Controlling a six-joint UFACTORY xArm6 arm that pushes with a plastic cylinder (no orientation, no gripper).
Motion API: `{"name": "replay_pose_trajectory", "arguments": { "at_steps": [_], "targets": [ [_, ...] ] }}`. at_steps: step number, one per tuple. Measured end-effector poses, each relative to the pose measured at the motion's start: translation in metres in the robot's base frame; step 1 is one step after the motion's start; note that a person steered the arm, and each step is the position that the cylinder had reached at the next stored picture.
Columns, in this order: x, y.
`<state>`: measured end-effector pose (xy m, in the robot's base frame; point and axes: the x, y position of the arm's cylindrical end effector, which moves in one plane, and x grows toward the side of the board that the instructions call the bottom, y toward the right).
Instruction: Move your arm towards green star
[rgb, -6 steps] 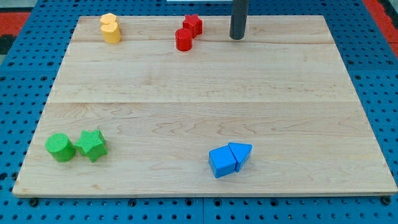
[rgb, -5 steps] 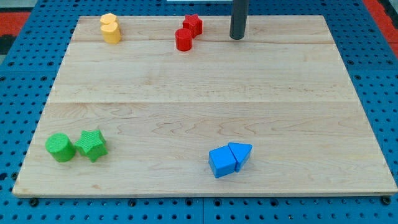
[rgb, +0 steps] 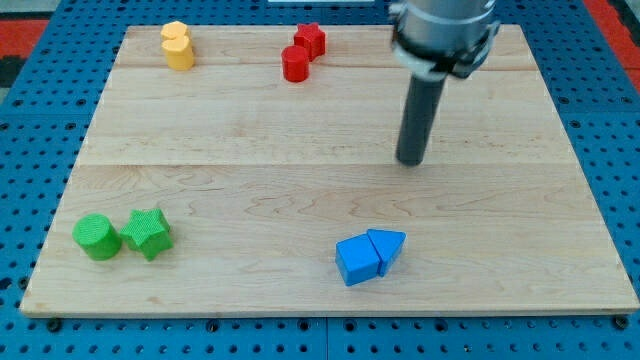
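Note:
The green star (rgb: 148, 233) lies near the bottom left of the wooden board (rgb: 250, 130), touching a green cylinder (rgb: 97, 237) on its left. My tip (rgb: 410, 160) rests on the board right of centre, far to the right of and above the green star, with nothing touching it.
A blue cube (rgb: 358, 260) and a blue triangle (rgb: 388, 246) sit together below my tip. A red star (rgb: 310, 39) and a red cylinder (rgb: 295, 64) are at the top centre. Two yellow blocks (rgb: 178, 46) are at the top left.
My tip has moved from the top edge of the board down towards the view's bottom and slightly right. No block has moved.

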<state>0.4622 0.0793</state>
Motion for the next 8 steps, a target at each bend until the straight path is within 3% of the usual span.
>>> {"name": "replay_pose_trajectory", "arguments": {
  "at_steps": [1, 4, 8],
  "targets": [
    [0.057, -0.057],
    [0.132, -0.18],
    [0.048, -0.216]
  ]
}}
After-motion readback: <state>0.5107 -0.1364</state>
